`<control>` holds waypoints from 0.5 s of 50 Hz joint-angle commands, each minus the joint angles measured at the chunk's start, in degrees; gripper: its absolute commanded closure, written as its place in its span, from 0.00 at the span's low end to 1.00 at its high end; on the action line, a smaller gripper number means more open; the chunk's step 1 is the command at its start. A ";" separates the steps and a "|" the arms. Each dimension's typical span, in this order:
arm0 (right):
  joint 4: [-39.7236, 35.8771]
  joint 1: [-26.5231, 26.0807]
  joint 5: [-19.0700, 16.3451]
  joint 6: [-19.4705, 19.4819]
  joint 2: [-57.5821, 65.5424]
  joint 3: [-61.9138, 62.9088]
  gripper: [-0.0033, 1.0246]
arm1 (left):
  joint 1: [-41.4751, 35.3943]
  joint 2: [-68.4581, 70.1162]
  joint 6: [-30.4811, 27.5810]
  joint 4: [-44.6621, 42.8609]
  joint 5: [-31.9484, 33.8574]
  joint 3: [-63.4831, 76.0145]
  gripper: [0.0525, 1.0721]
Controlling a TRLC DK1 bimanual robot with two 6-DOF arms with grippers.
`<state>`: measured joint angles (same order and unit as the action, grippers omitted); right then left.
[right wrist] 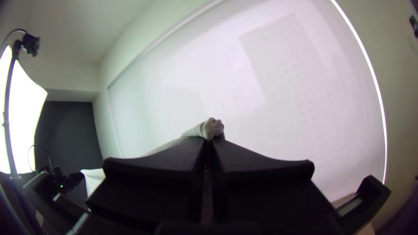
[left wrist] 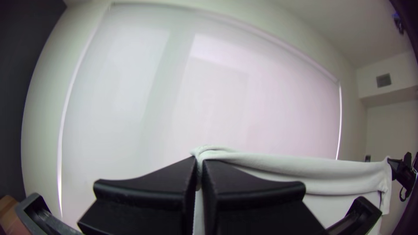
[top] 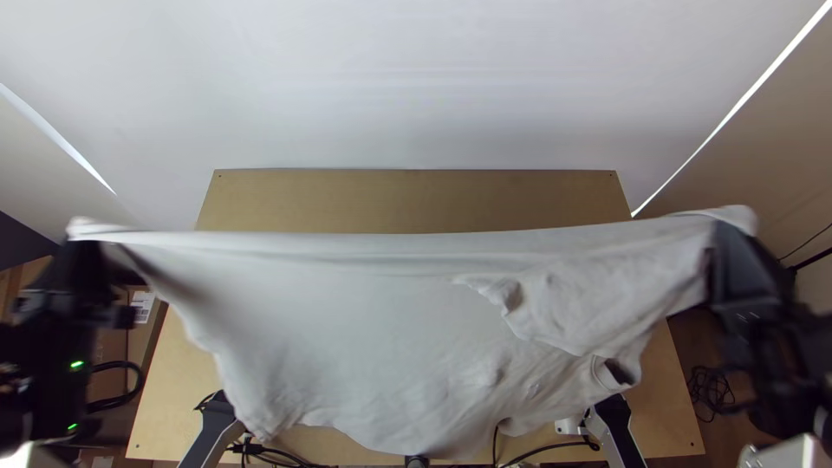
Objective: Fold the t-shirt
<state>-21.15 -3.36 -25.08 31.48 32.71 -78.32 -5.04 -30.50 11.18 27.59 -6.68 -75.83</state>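
T-shirt [top: 373,329]: hanging above table [top: 407,195], wrinkles showing | Left gripper [left wrist: 199,169]: pinching one upper corner, fingers pressing together, table's left side | Right gripper [right wrist: 208,142]: pinching opposite corner likewise, table's right side | Purpose: apparently tensioning upper edge, straightening cloth before laying

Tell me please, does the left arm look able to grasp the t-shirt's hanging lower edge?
Probably not: the left gripper is shut on an upper corner of the t-shirt and must release it first.
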 commanded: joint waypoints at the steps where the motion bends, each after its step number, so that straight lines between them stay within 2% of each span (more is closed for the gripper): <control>1: -1.09 0.54 0.74 0.42 -1.68 11.53 0.97 | -0.15 1.85 2.44 0.62 0.17 9.21 0.98; 10: 0.40 1.95 0.91 -0.99 -2.83 27.88 0.98 | -0.15 2.55 2.44 -0.35 3.60 23.98 0.98; 25: 16.31 4.76 3.64 -2.13 7.63 44.05 0.98 | 2.84 -10.72 2.36 -16.17 8.26 36.98 0.98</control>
<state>-10.00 0.73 -22.59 30.24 36.16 -37.26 -3.99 -36.45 12.47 16.36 0.43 -41.43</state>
